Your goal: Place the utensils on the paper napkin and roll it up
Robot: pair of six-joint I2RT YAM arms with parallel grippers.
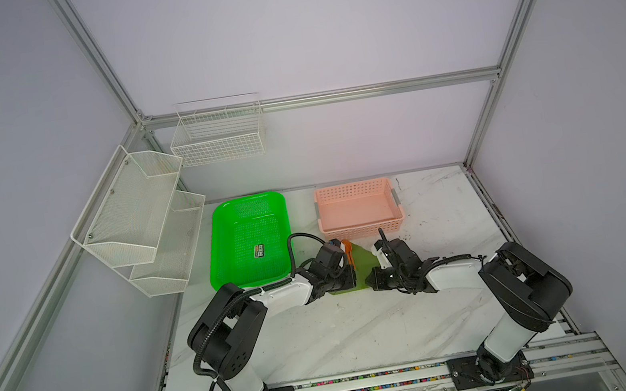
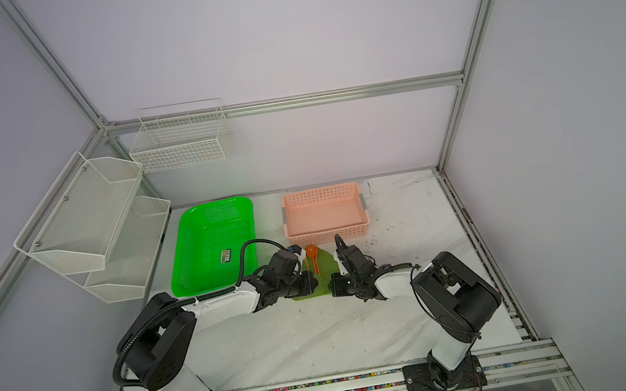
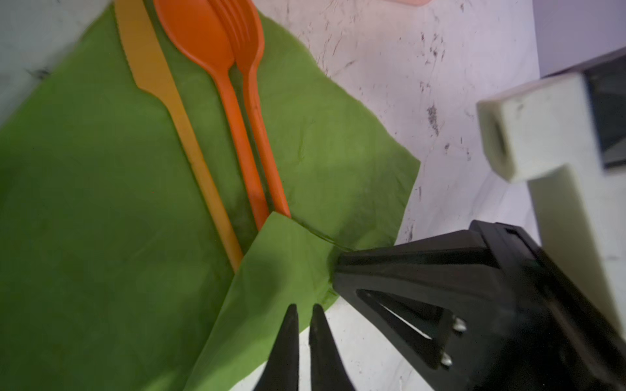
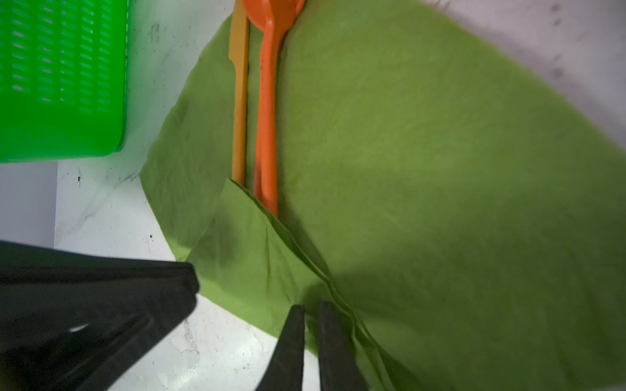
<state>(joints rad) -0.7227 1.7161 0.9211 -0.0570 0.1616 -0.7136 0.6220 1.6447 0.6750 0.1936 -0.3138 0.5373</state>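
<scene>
**Top views.** The paper napkin [image 1: 362, 264] lies flat on the marble table [image 1: 324, 337], just in front of the pink basket [image 1: 363, 232] and beside the green tray [image 1: 214, 240]. The utensils [image 2: 312, 252] rest on it. The left gripper [image 1: 353, 276] and right gripper [image 1: 372, 280] sit low at the napkin's near edge, close together.

**Left wrist.** The knife [image 3: 176, 111], spoon [image 3: 203, 40] and fork [image 3: 252, 54] lie side by side, 3 handles parallel. A folded flap [image 3: 277, 270] of napkin covers the handle ends. The left jaws are nearly closed, with a thin slit between them, tips over the flap's edge. Cannot tell if any paper is pinched.

**Right wrist.** The right jaws are likewise nearly closed, tips beside the flap's crease. They appear to pinch the flap's paper.

**Handling, judged.**
- **Napkin:** It is light, limp and easily torn or dragged.
- **Utensils:** They are light, stiff and slick, so they are likely to slide apart or skid out of the roll.
- **Where to grip:** Best taken at the flap's folded edge, on both sides of the handles, rolling over them while the flap pins the ends.
</scene>
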